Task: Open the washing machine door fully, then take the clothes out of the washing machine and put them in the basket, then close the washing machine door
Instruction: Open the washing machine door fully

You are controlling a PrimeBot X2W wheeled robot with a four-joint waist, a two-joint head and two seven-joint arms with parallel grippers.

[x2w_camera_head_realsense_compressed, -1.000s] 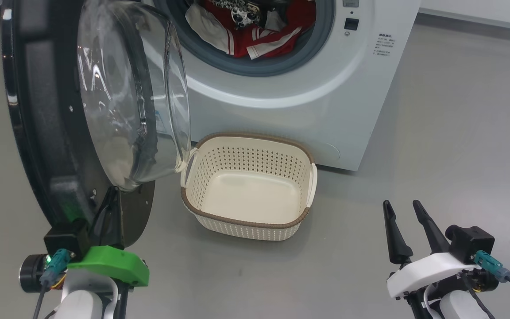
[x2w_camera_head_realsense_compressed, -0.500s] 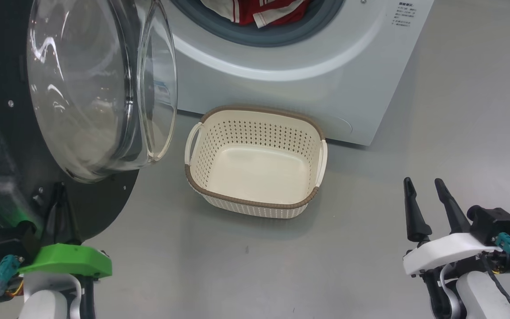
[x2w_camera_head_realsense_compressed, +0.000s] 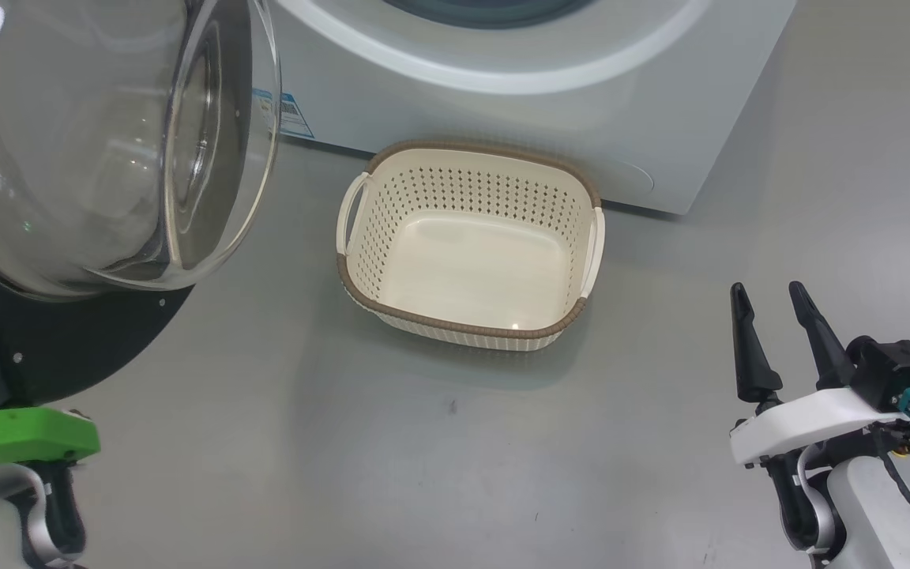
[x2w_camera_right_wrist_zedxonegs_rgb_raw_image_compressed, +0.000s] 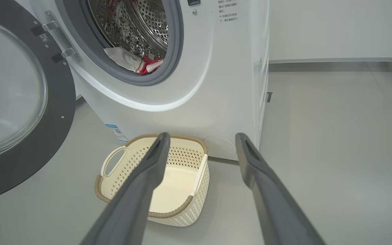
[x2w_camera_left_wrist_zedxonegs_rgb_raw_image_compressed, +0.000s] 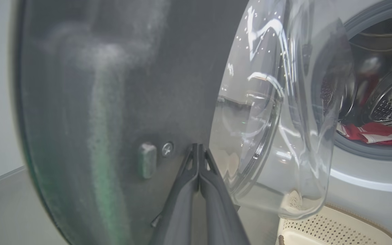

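The left gripper (x2w_camera_left_wrist_zedxonegs_rgb_raw_image_compressed: 198, 149) is clenched on nothing: its two long dark fingers are pressed together along their length, and their tips lie up against the matte black inner face of the large round washing machine door (x2w_camera_left_wrist_zedxonegs_rgb_raw_image_compressed: 114, 85), just beside a small screw (x2w_camera_left_wrist_zedxonegs_rgb_raw_image_compressed: 167, 148) and a small grey-green stud (x2w_camera_left_wrist_zedxonegs_rgb_raw_image_compressed: 147, 160). Whether the tips actually press on that face cannot be told. Next to them the door's bulging clear glass bowl (x2w_camera_head_realsense_compressed: 92, 142) swells out from the black ring, catching bright reflections. In the right wrist view the door stands swung wide on its two metal hinges (x2w_camera_right_wrist_zedxonegs_rgb_raw_image_compressed: 58, 41), at the left of the big white front-loading washing machine (x2w_camera_head_realsense_compressed: 502, 103). The right gripper (x2w_camera_head_realsense_compressed: 767, 288) hangs released and empty above the grey floor (x2w_camera_head_realsense_compressed: 265, 442), its fingers spread well apart, off to the right of the small cream perforated plastic basket (x2w_camera_head_realsense_compressed: 486, 148). That basket, rounded-rectangular with a brown woven-look rim and two side handles, sits empty on the floor close against the machine's front, below the opening and near a small blue label (x2w_camera_head_realsense_compressed: 293, 118). Inside the grey rubber gasket (x2w_camera_right_wrist_zedxonegs_rgb_raw_image_compressed: 174, 44), the red-and-white clothes (x2w_camera_right_wrist_zedxonegs_rgb_raw_image_compressed: 148, 64) lie heaped at the bottom of the steel perforated drum (x2w_camera_right_wrist_zedxonegs_rgb_raw_image_compressed: 138, 20).
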